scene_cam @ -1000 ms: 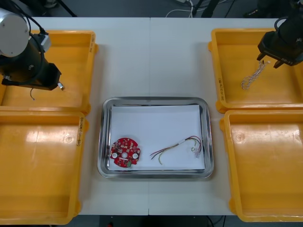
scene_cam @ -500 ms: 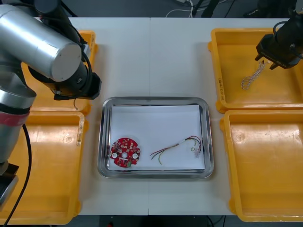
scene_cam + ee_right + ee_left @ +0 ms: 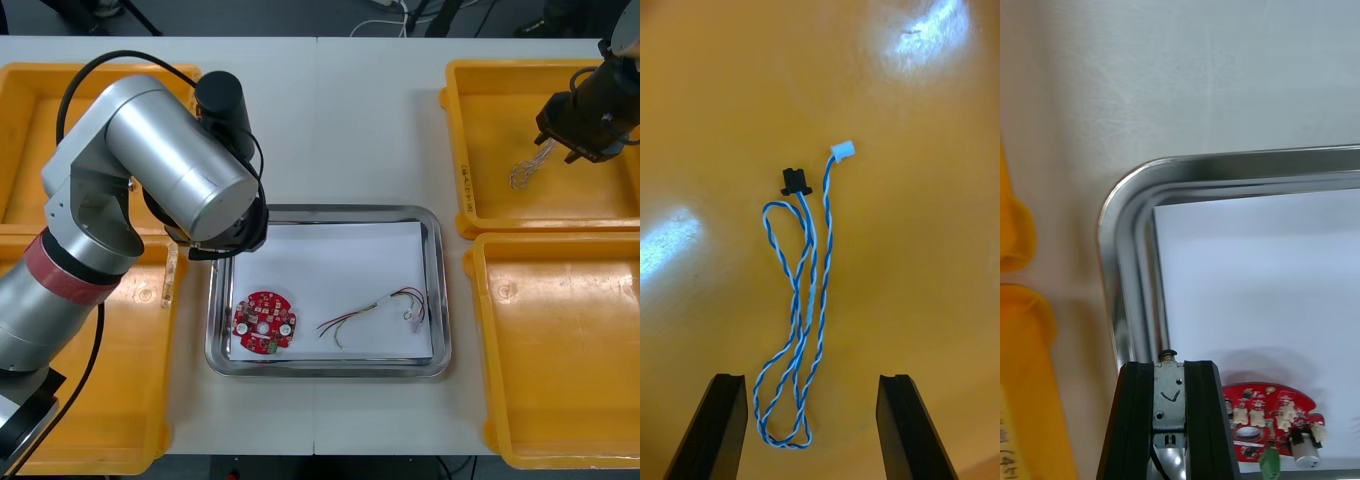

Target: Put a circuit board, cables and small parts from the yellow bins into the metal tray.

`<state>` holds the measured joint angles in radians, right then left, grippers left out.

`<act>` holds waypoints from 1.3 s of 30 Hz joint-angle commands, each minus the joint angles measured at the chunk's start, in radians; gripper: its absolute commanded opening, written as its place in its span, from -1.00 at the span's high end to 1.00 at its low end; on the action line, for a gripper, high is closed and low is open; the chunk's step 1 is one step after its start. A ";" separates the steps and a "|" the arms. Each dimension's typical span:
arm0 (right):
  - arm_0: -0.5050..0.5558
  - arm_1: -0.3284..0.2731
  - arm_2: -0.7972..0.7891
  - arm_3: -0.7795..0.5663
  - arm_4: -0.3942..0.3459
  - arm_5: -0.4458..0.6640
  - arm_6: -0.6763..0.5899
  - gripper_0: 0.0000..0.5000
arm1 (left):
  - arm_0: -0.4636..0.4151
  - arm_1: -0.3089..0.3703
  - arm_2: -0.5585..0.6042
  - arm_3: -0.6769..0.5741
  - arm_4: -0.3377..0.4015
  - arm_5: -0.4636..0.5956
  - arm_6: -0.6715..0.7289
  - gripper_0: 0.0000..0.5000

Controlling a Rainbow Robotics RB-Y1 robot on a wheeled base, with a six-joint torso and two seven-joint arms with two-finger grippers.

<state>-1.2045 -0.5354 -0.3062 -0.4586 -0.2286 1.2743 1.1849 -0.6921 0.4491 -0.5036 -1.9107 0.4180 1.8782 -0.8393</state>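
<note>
My left gripper (image 3: pixel 1169 405) is shut on a small metal part (image 3: pixel 1168 390) with a thin black lead. It hangs over the far left corner of the metal tray (image 3: pixel 1135 247); in the front view the silver arm covers it there. Inside the white-lined tray (image 3: pixel 325 212) lie a round red circuit board (image 3: pixel 265 322) and a red and yellow cable (image 3: pixel 375 310). The board (image 3: pixel 1270 416) shows just beside my left fingers. My right gripper (image 3: pixel 809 439) is open above the twisted blue and white cable (image 3: pixel 801 300), whose lower loop lies between the fingers. That cable (image 3: pixel 525 170) rests in the far right yellow bin (image 3: pixel 500 120).
The far left bin (image 3: pixel 30 150), the near left bin (image 3: pixel 90 400) and the near right bin (image 3: pixel 560 350) flank the tray. My left arm's silver link (image 3: pixel 170 160) reaches across the table from the left bins to the tray.
My left arm has swung from over the far left bin to the tray's far left corner, carrying the small metal part. My right gripper has shifted slightly above the blue and white cable.
</note>
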 commanded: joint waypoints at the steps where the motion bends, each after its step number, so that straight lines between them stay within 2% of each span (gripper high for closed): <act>1: -0.055 -0.015 -0.024 -0.005 -0.017 -0.024 -0.021 -1.00 | -0.035 -0.026 -0.061 -0.024 -0.008 -0.059 0.190 0.99; 5: -0.055 -0.015 -0.025 -0.005 -0.055 -0.050 -0.028 -1.00 | -0.035 -0.026 -0.095 0.004 -0.008 -0.097 0.209 1.00; 18: -0.055 -0.015 -0.025 0.055 -0.055 -0.135 -0.036 -1.00 | -0.035 -0.035 -0.145 0.136 -0.036 -0.237 0.218 1.00; 30: -0.055 -0.015 -0.025 0.126 -0.086 -0.177 -0.041 -1.00 | -0.034 -0.030 -0.176 0.159 -0.045 -0.257 0.229 0.99; 33: -0.053 -0.015 -0.011 0.132 -0.090 -0.190 -0.042 -1.00 | -0.034 -0.029 -0.176 0.159 -0.044 -0.257 0.230 0.93; 34: -0.052 -0.015 -0.008 0.132 -0.092 -0.190 -0.044 -1.00 | -0.034 -0.030 -0.176 0.159 -0.044 -0.257 0.230 0.83; 35: -0.050 -0.014 -0.005 0.132 -0.095 -0.190 -0.045 -1.00 | -0.034 -0.029 -0.178 0.159 -0.044 -0.255 0.232 0.50; 36: -0.047 -0.014 -0.005 0.132 -0.097 -0.190 -0.047 -1.00 | -0.034 -0.029 -0.176 0.159 -0.044 -0.257 0.232 0.03; 37: -0.044 -0.014 -0.005 0.132 -0.097 -0.191 -0.047 -1.00 | -0.034 -0.029 -0.176 0.159 -0.044 -0.257 0.232 -0.17; 38: -0.043 -0.012 -0.004 0.132 -0.103 -0.196 -0.048 -1.00 | -0.034 -0.029 -0.176 0.159 -0.044 -0.257 0.233 -0.53; 39: -0.035 -0.012 -0.004 0.132 -0.104 -0.199 -0.050 -1.00 | -0.034 -0.027 -0.178 0.159 -0.044 -0.257 0.236 -0.75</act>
<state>-1.2050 -0.5354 -0.3078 -0.3129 -0.3174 1.0919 1.1844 -0.6921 0.4397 -0.6643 -1.7443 0.3840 1.6332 -0.5916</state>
